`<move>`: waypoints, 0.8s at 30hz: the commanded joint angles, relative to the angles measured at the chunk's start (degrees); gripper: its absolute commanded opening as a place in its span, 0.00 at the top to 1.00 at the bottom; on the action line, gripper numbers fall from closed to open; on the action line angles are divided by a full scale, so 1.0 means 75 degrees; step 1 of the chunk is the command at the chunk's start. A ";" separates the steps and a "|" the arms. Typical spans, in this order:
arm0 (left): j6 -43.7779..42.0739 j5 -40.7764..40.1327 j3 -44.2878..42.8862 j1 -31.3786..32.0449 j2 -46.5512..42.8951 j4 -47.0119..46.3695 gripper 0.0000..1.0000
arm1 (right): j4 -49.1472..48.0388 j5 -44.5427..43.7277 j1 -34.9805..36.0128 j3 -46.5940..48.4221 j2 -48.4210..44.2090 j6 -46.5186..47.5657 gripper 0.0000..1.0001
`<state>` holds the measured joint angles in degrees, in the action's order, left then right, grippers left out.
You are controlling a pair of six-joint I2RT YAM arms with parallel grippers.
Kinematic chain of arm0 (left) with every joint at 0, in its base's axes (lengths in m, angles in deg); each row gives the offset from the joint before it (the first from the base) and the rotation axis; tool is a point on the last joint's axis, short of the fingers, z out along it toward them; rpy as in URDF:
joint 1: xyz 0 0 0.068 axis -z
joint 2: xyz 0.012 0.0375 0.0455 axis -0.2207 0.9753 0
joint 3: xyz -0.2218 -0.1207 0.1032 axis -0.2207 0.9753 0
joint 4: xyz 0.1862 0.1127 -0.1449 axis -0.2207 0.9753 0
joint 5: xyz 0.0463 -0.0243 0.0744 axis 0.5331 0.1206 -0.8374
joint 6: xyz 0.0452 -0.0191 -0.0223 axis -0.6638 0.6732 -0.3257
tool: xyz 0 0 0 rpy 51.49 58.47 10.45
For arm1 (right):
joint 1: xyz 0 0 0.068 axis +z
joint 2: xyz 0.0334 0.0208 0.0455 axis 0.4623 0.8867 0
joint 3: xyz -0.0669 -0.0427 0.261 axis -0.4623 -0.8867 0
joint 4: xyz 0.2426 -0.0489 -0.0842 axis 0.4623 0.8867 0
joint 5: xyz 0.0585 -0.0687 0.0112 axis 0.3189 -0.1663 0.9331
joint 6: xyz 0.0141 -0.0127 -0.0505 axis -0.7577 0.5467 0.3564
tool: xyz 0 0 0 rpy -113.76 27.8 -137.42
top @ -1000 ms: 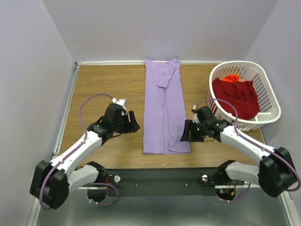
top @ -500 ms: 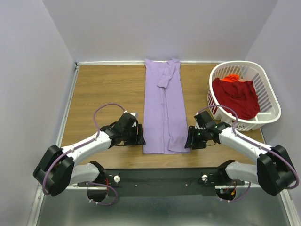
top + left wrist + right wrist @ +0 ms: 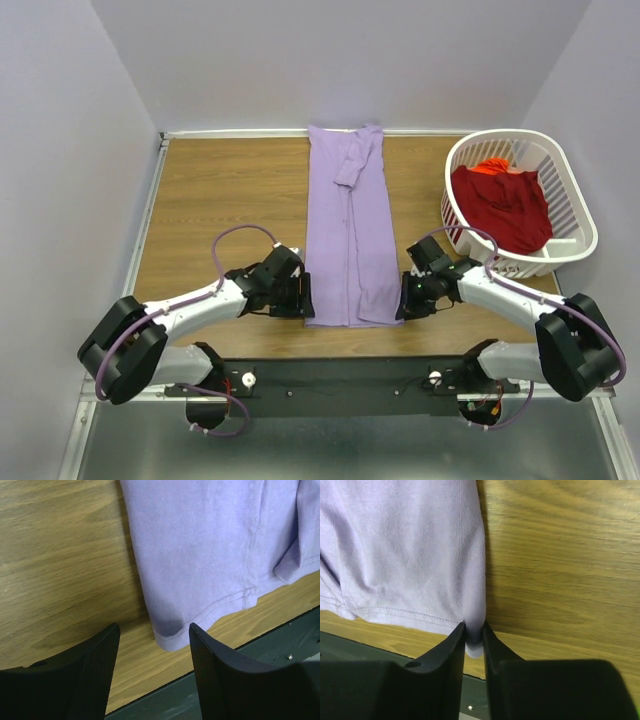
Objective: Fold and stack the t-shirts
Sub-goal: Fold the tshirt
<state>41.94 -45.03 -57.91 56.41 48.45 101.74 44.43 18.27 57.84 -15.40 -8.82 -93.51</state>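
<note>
Right jaws newly closed on lavender t-shirt hem corner, left jaws open, astride opposite corner

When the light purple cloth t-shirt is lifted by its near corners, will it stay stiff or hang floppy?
Probably floppy: the light purple cloth t-shirt lies flat in soft folds, so its middle should sag. It is likely light, since the right gripper pinches only a thin corner. Its far end may drag on the wooden table.

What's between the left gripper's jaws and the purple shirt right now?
Nothing; the left wrist view shows a corner of the lavender t-shirt lying between the open jaws of the left gripper.
</note>
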 commanded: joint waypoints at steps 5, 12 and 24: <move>0.0138 -0.0242 -0.0291 0.0167 0.0163 0.0220 0.35 | 0.0013 -0.0187 0.0166 -0.0260 -0.0006 -0.0065 1.00; 0.0255 -0.0499 -0.0536 0.0331 0.0479 0.0547 0.44 | -0.0011 -0.0105 0.0213 -0.0248 -0.0111 0.0005 0.99; 0.0466 -0.0991 -0.0935 0.0776 0.1427 0.1017 0.59 | -0.0116 -0.0023 0.0283 -0.0283 -0.0217 0.0052 1.00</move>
<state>44.28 -49.55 -64.46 60.89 56.21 107.05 43.56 18.25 59.22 -16.27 -9.69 -93.51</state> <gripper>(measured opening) 0.422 0.011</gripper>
